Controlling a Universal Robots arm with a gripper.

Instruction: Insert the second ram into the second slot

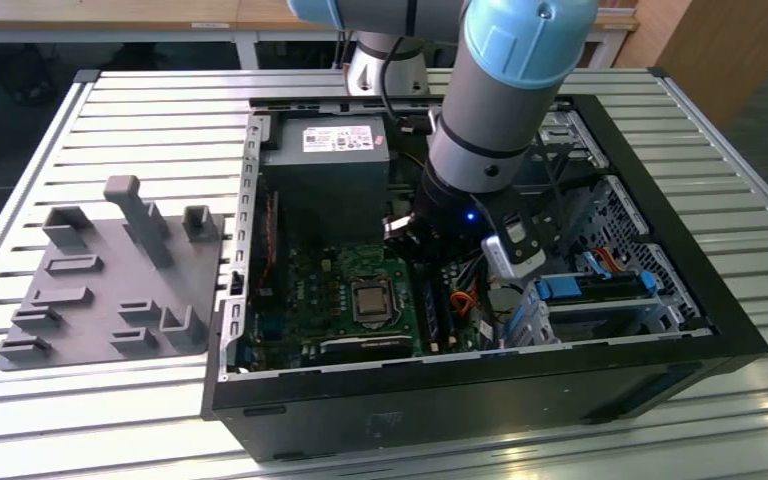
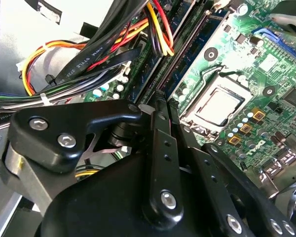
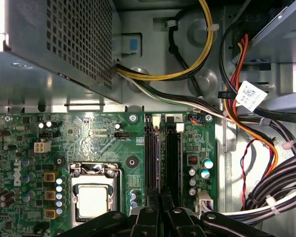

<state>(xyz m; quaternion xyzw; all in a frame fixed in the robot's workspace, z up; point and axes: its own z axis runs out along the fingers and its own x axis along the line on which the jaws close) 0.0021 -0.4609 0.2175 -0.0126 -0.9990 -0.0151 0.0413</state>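
Observation:
My gripper is down inside the open computer case, over the black memory slots beside the processor socket. Its dark fingers stand close together, shut but not holding the second ram. The ram is a thin dark-blue stick seen edge-on, running away from the fingertips along the slots. In the second wrist view the second ram lies in line with the slots, low against the green motherboard. How deep it sits is hidden by the fingers. The slots also appear in the exterior view, just below the arm's wrist.
The grey power supply stands close beyond the slots. Bundles of black, red and yellow cables hang to one side. The processor socket lies on the other. A grey parts fixture sits outside the case at the exterior view's left.

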